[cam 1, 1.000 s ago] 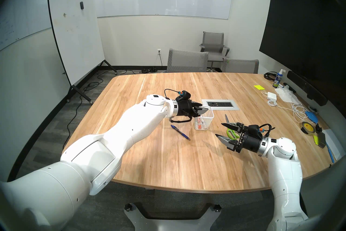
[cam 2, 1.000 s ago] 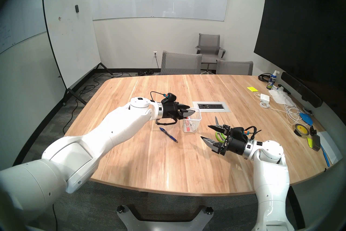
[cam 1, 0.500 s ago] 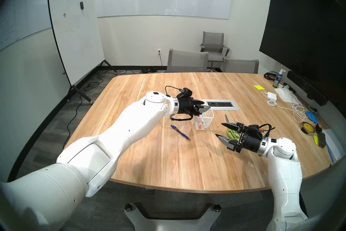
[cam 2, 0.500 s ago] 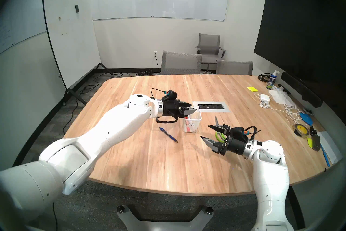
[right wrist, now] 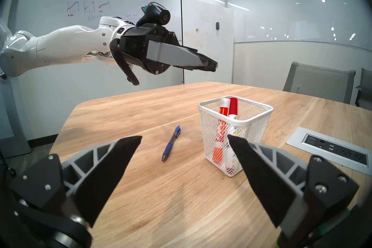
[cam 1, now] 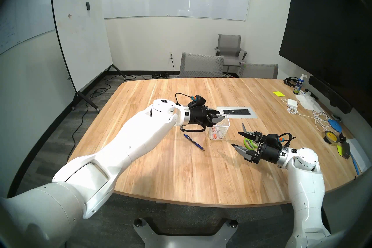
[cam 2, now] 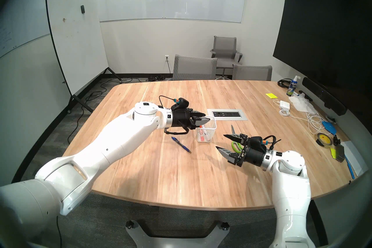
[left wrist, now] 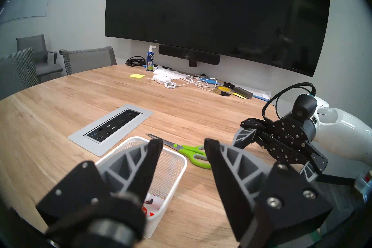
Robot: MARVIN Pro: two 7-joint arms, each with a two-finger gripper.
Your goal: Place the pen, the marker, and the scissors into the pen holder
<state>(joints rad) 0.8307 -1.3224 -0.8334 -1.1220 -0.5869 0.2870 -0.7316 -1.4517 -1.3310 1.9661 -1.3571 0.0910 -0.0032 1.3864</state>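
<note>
Pen holder [right wrist: 235, 136] upright mid-table, two markers [right wrist: 229, 112] inside. Pen [right wrist: 170, 144] flat on table beside it; scissors [left wrist: 191, 152] flat on far side. Left gripper [left wrist: 183, 145] above rim, spread, empty. Right gripper [right wrist: 184, 139] spread, empty. Risk: light holder tipping if clipped by fingers.

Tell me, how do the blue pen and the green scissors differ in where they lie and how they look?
The pen lies on the left side of the wire cup; the scissors lie on its right side. The pen is slim and blue; the scissors have wide lime-green loops and short grey blades. The pen lies in plain sight; the scissors are partly hidden behind the right gripper. Both rest flat on the table, outside the cup.
</note>
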